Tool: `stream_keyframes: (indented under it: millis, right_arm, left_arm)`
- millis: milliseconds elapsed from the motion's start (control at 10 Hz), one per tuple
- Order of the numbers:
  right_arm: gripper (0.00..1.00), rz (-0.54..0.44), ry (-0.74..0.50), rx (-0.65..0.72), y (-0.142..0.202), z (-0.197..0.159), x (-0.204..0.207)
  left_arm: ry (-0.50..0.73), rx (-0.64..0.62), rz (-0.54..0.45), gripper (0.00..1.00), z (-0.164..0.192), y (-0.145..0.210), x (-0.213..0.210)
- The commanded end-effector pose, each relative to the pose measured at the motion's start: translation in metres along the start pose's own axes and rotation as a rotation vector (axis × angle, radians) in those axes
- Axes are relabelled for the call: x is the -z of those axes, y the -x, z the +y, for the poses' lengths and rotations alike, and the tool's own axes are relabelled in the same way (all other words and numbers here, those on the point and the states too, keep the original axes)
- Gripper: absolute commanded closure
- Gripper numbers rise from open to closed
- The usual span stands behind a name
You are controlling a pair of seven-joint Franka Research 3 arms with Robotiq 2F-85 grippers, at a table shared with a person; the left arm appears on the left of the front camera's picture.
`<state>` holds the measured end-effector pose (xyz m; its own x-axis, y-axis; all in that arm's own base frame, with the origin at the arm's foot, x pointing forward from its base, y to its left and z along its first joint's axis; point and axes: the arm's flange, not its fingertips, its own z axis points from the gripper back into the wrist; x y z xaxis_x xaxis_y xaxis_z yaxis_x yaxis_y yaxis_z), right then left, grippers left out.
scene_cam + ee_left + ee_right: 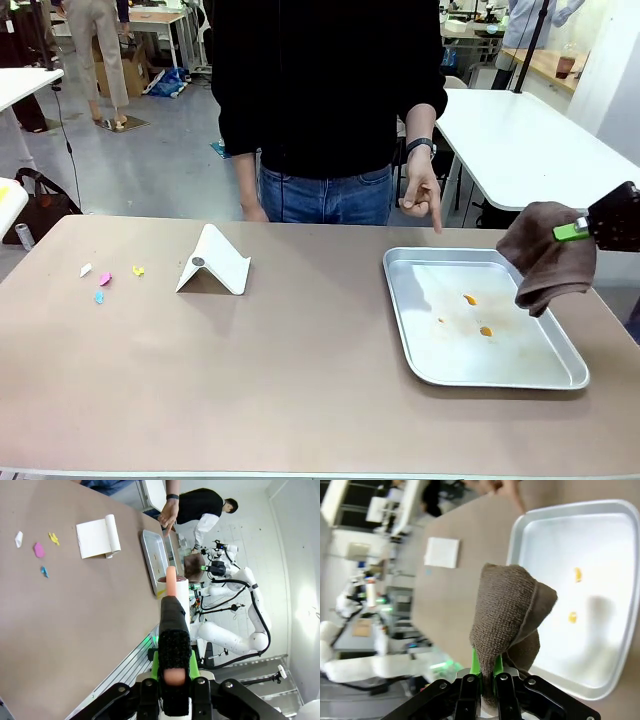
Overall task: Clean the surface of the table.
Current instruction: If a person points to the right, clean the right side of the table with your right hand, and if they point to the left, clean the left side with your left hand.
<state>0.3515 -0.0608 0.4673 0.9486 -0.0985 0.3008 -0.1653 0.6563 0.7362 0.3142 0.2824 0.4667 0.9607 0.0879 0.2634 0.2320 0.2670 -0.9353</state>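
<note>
The beige-brown table spans the front view. Small coloured scraps lie on it at the left. My right gripper hangs at the right edge, above the far right corner of a silver tray, shut on a brown cloth that droops from it. In the right wrist view the cloth rises from between the fingers over the tray. In the left wrist view my left gripper is shut on a peach-handled tool with a white cylinder, beyond the table's near edge.
A white folded stand sits left of centre. Two orange crumbs and smears lie in the tray. A person stands at the far side, one hand pointing down at the tray's far edge. White tables stand behind.
</note>
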Motion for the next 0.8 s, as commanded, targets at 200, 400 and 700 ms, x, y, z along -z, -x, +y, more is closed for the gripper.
stream_keyframes:
  millis: [200,400,700]
  right_arm:
    - [0.91,-0.015,0.362,-0.129,0.003,0.017,0.031]
    - [0.91,-0.024,0.546,-0.132,-0.006,0.015,0.046]
    - [0.91,0.015,0.684,-0.151,-0.027,0.007,0.07]
  left_arm:
    - [0.016,0.006,0.005,1.0,-0.003,0.003,0.0]
    - [0.016,0.006,0.005,1.0,-0.003,0.003,0.0]
    - [0.016,0.006,0.005,1.0,-0.003,0.003,0.0]
